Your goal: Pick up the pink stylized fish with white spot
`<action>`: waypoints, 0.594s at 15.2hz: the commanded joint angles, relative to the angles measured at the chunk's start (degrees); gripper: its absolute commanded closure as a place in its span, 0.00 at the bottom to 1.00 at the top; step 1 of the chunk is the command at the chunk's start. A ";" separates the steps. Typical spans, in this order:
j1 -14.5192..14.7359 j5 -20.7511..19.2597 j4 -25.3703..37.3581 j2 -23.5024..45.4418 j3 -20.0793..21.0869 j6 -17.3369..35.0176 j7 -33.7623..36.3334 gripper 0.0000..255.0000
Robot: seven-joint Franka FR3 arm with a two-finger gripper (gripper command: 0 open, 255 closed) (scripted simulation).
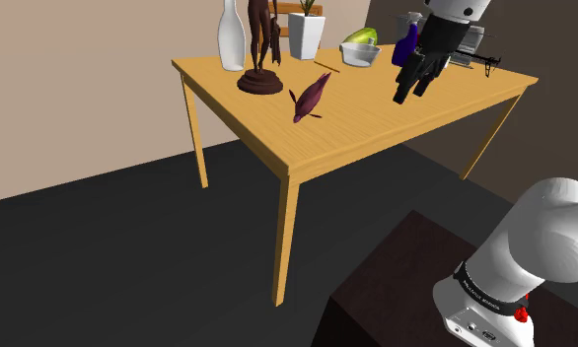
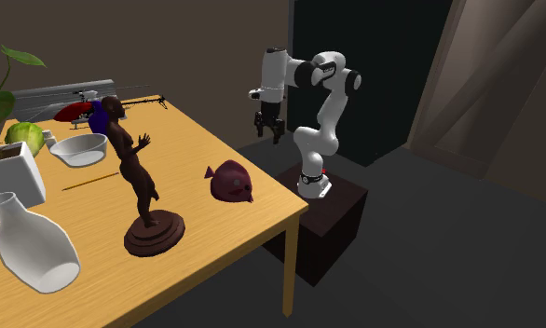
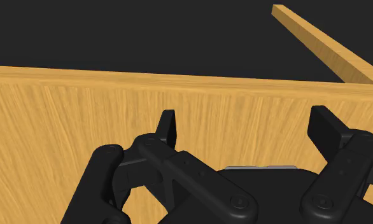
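On the table (image 1: 376, 123), dark-pink fish (image 1: 310, 99), long axis diagonal in shoulder view; fingers (image 3: 168, 127) apart, empty.

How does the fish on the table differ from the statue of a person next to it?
The statue stands tall and upright on a round base; the fish is low and rests straight on the table. The statue is a slim brown human figure; the fish is rounded and dark maroon. Both are dark, stand on the same wooden table, and are clear of the open gripper.
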 commanded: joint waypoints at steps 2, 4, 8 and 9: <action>-0.05 -0.14 1.50 2.18 1.40 0.47 1.66 0.00; -0.29 -0.68 4.77 6.66 4.12 1.15 4.99 0.00; -1.18 -2.85 12.47 16.11 9.35 1.43 11.80 0.00; -1.44 -3.63 14.64 18.58 10.61 1.25 13.55 0.00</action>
